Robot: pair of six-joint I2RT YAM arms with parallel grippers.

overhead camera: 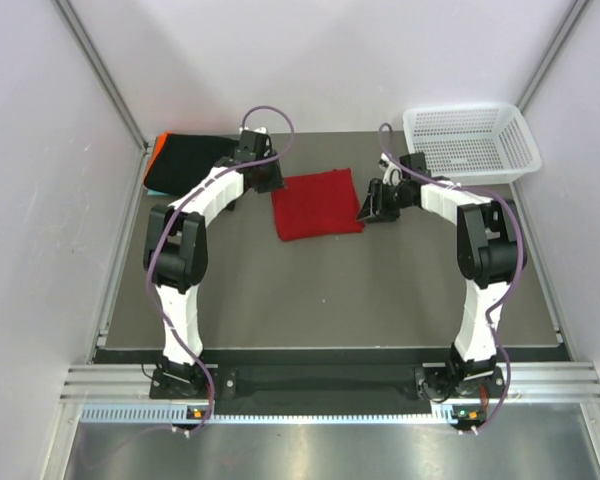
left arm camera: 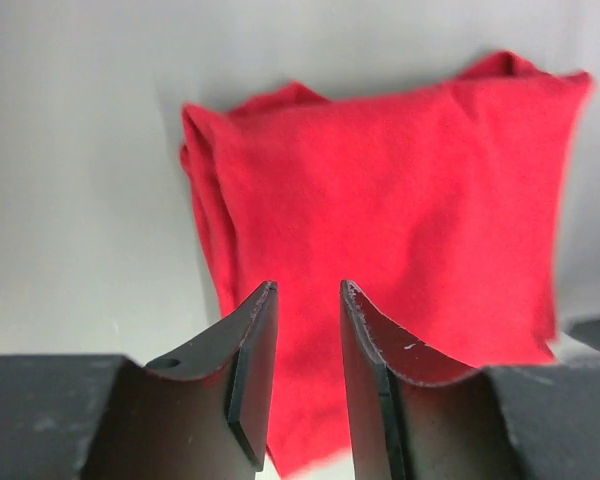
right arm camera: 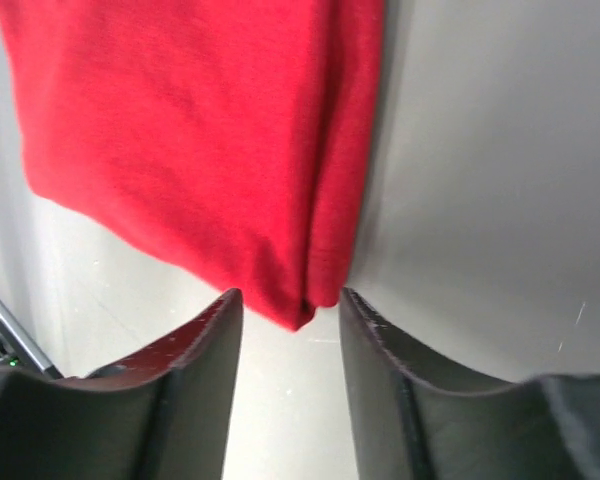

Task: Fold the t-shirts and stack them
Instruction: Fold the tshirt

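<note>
A folded bright red t-shirt (overhead camera: 317,204) lies flat on the table at the middle back. It also shows in the left wrist view (left arm camera: 400,200) and the right wrist view (right arm camera: 200,140). My left gripper (overhead camera: 267,178) is open and empty at the shirt's left edge (left arm camera: 308,290). My right gripper (overhead camera: 372,207) is open and empty at the shirt's right edge, its corner just ahead of the fingertips (right arm camera: 290,292). A folded black t-shirt (overhead camera: 188,158) lies at the back left on an orange one (overhead camera: 156,150) seen as an edge.
A white mesh basket (overhead camera: 470,140) stands at the back right corner. Grey walls close in the table (overhead camera: 330,290) on the left, back and right.
</note>
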